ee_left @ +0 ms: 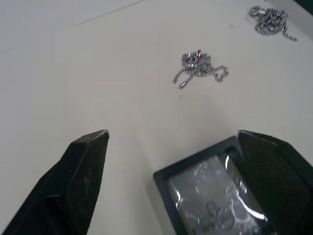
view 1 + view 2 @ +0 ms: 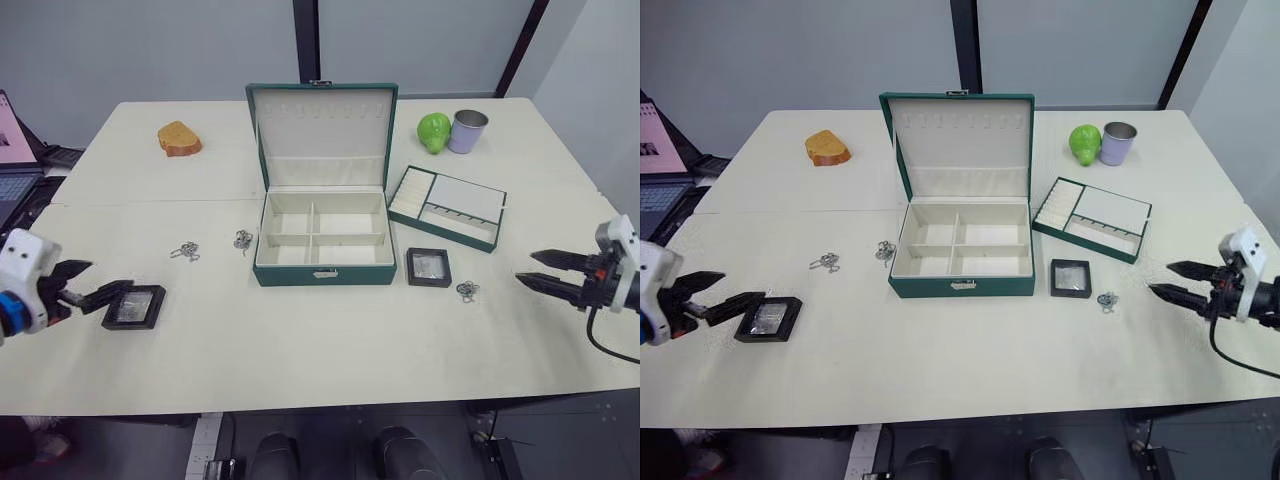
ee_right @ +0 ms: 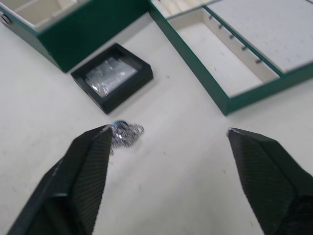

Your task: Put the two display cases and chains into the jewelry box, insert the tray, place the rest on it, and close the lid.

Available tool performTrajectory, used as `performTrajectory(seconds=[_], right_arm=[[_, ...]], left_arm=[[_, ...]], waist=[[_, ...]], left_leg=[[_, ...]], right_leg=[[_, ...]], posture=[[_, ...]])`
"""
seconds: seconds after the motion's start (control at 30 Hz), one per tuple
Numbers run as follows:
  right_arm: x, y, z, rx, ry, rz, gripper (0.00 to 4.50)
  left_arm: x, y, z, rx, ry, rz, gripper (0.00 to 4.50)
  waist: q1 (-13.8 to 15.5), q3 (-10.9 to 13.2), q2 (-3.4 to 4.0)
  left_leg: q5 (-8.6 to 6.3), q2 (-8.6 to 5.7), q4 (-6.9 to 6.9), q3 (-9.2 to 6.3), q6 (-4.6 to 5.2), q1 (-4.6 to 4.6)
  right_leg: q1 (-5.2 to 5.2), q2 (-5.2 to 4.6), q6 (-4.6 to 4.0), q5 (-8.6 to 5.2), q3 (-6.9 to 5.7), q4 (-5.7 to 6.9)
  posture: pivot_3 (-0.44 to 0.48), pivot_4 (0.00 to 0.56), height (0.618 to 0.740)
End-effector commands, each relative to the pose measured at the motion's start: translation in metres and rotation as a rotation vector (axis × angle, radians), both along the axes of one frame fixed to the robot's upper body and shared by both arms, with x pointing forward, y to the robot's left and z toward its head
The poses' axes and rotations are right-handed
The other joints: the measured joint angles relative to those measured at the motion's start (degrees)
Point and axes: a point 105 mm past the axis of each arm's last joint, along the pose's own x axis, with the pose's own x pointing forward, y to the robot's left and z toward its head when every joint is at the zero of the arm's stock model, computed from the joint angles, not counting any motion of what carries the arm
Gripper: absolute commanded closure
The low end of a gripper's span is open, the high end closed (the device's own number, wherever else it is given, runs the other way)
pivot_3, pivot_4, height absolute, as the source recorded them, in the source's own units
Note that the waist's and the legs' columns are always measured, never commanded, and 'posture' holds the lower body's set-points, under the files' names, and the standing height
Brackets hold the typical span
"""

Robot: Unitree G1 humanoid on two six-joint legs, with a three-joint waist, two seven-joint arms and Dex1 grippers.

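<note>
White table (image 2: 300,350): jewelry box (image 2: 324,270) open (lid (image 2: 322,125) upright).

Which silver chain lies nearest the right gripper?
The silver chain bunch right of the green jewelry box, beside the black display case; two others lie left of it.

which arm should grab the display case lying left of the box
Left. The left gripper is open right at that display case, one finger already over its edge. The right gripper is open across the table, beyond the jewelry box, nearer the other case.
</note>
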Motion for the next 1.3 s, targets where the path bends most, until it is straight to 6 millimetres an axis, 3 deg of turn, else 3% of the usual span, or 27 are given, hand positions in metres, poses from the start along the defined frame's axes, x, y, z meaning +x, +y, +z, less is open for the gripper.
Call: performTrajectory(seconds=[0.03,0.47,0.67,0.77,0.9,1.1,1.3], right_arm=[[-0.002,-0.006,0.012,-0.031,-0.056,-0.007,0.07],[0.0,0.004,0.015,-0.034,-0.069,0.035,0.07],[-0.005,0.067,0.063,0.047,-0.166,0.261,0.07],[-0.018,0.117,0.091,0.094,-0.196,0.484,0.07],[-0.03,0.159,0.11,0.099,-0.222,0.691,0.07],[-0.041,0.201,0.125,0.082,-0.277,0.917,0.07],[-0.044,0.221,0.122,0.059,-0.324,0.991,0.07]], left_arm=[[-0.005,0.011,0.014,0.045,-0.039,0.015,0.0],[-0.018,0.017,0.004,0.045,-0.029,0.049,0.0],[-0.036,-0.002,0.007,0.016,-0.117,0.046,0.0],[-0.045,-0.02,-0.003,0.014,-0.054,-0.038,0.0],[-0.046,-0.034,-0.01,0.099,0.042,-0.18,0.0],[-0.046,-0.039,-0.032,0.304,0.23,-0.379,0.0],[-0.03,-0.039,-0.036,0.388,0.264,-0.454,0.0]], waist=[[0.0,0.0,0.01],[0.02,0.0,0.01],[-0.13,0.02,0.09],[-0.1,0.03,0.09],[0.62,0.07,0.0],[1.64,0.09,-0.04],[1.7,0.1,-0.06]], left_leg=[[0.0,0.0,0.0,0.01,0.0,0.0],[0.0,0.01,-0.02,0.04,0.0,0.0],[0.0,0.06,-0.05,0.06,-0.01,-0.01],[-0.01,0.08,-0.05,0.04,-0.01,-0.02],[-0.01,0.06,-0.03,-0.01,0.0,-0.02],[-0.03,0.01,-0.03,0.05,0.03,-0.08],[-0.02,0.07,-0.03,0.1,0.01,-0.18]], right_leg=[[-0.01,0.0,0.0,0.0,0.01,0.0],[-0.02,0.0,0.0,0.0,0.04,0.0],[-0.04,0.03,0.0,0.0,0.09,0.02],[-0.04,0.05,0.0,0.0,0.08,0.01],[-0.05,0.04,0.0,0.0,0.04,0.01],[-0.5,-0.03,-0.01,0.0,0.07,0.03],[-0.55,0.01,-0.03,0.0,0.07,0.13]], posture=[[0.0,0.15,0.74],[0.0,0.15,0.74],[0.0,0.15,0.74],[0.0,0.15,0.74],[0.0,0.15,0.74],[0.0,0.15,0.74],[0.0,0.15,0.74]])
